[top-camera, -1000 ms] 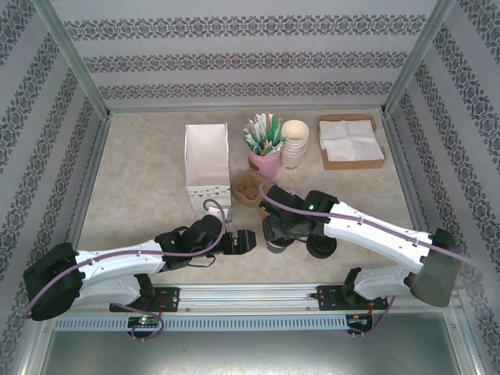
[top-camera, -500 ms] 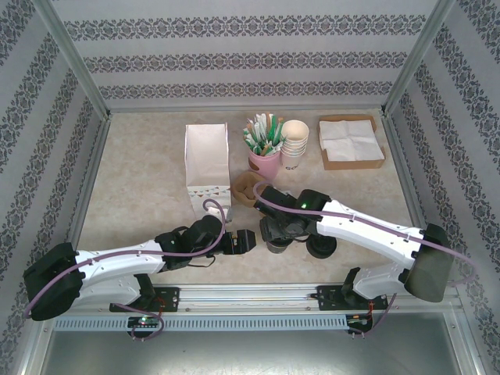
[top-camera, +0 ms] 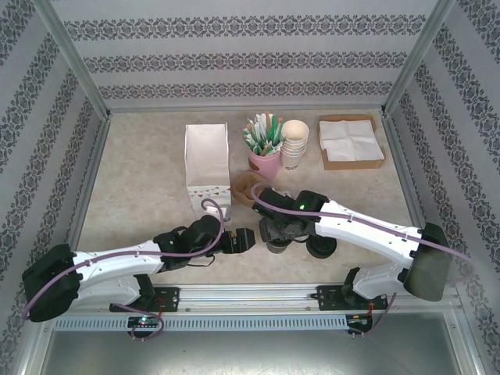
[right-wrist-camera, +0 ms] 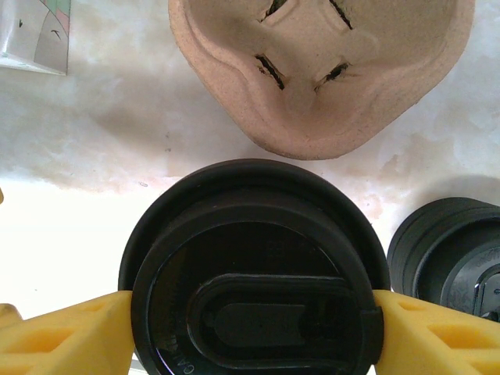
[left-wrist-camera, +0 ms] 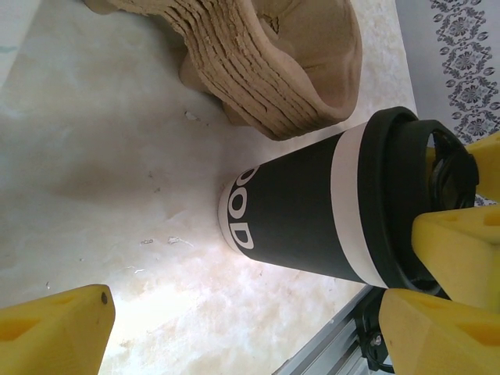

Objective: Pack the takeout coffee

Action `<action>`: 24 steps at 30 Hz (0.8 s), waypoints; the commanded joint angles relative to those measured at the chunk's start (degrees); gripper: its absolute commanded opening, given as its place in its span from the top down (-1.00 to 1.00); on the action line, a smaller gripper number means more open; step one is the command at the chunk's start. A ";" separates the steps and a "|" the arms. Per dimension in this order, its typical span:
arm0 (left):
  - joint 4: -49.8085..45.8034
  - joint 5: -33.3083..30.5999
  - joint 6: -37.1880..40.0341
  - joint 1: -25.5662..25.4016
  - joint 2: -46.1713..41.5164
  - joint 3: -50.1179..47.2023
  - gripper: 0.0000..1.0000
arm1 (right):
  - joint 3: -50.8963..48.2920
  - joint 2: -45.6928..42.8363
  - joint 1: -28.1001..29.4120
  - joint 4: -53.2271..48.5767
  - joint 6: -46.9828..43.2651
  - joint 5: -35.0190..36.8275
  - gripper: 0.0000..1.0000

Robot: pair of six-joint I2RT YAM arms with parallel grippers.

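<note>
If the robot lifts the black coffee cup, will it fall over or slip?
Probably tippy: the black coffee cup is tall and narrower at its base. Its lid looks smooth, so the right gripper, pinching just the lid's rim, might slip or pop it off. Whether it's full, I can't tell.

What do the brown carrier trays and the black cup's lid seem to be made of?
The carrier trays look like moulded paper pulp: matt and fibrous, with rough, layered edges where they are stacked. The lid is probably plastic: smooth, with a slight sheen and crisp moulded ridges.
</note>
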 commanded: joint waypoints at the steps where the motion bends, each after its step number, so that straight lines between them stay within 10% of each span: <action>1: -1.35 -2.13 -0.21 -0.84 -1.35 -0.49 -0.77 | -2.47 2.12 1.29 -2.74 1.55 0.57 -0.47; 24: -0.53 -3.66 -1.59 -0.86 -3.14 -1.73 -0.68 | -12.43 0.02 3.63 2.90 10.25 -3.54 -0.35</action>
